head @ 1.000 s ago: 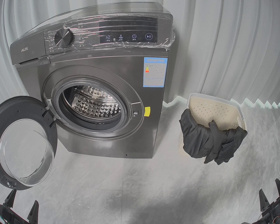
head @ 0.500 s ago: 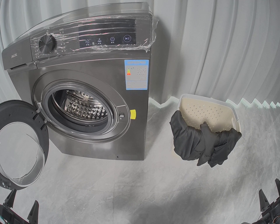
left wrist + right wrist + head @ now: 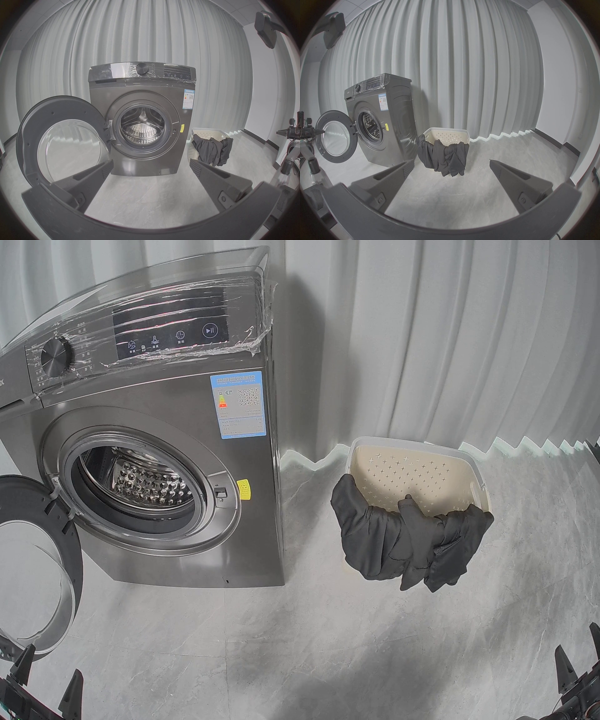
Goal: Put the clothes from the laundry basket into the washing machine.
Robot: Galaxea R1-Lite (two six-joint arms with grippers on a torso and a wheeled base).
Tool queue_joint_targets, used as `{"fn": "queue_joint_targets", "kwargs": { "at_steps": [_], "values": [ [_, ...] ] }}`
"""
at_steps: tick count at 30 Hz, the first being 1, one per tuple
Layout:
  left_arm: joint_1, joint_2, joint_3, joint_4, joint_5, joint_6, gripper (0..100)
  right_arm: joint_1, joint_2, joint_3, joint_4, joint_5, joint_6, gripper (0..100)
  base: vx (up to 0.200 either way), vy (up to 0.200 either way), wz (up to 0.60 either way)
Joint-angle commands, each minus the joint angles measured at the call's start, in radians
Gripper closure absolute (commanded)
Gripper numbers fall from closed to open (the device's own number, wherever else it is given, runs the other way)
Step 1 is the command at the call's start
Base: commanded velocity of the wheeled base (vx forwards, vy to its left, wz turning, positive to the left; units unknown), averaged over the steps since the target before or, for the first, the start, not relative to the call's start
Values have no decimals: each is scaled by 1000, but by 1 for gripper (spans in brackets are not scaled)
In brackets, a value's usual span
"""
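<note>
A grey washing machine [image 3: 162, 446] stands at the left with its round door [image 3: 37, 571] swung wide open and the steel drum [image 3: 140, 484] bare. To its right sits a cream laundry basket [image 3: 415, 468] on the floor, with dark clothes [image 3: 409, 537] draped over its front rim. Both show again in the wrist views: the machine [image 3: 142, 115] and clothes [image 3: 212, 150], the basket [image 3: 447, 136] and clothes [image 3: 443, 156]. My left gripper [image 3: 47, 677] is low at the front left, open and holding nothing. My right gripper [image 3: 578, 659] is low at the front right, also open, well short of the basket.
Pale marbled floor [image 3: 350, 640] stretches between me and both objects. White curtains [image 3: 437, 340] hang behind them. The open door juts out toward my left side.
The whole head view has shifted: the machine and basket sit further left in the picture than before, so the camera has turned right. Both grippers have moved a little, still open.
</note>
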Motion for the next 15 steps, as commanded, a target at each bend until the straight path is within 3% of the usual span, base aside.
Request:
{"fn": "queue_joint_targets", "kwargs": {
  "at_steps": [1,15],
  "values": [
    [-2,-17,16,0,0,-1,0,0,-15,18,0,-1,0,0,0,-200,0],
    [-2,-17,16,0,0,-2,0,0,-15,18,0,0,0,0,0,-200,0]
  ]
}}
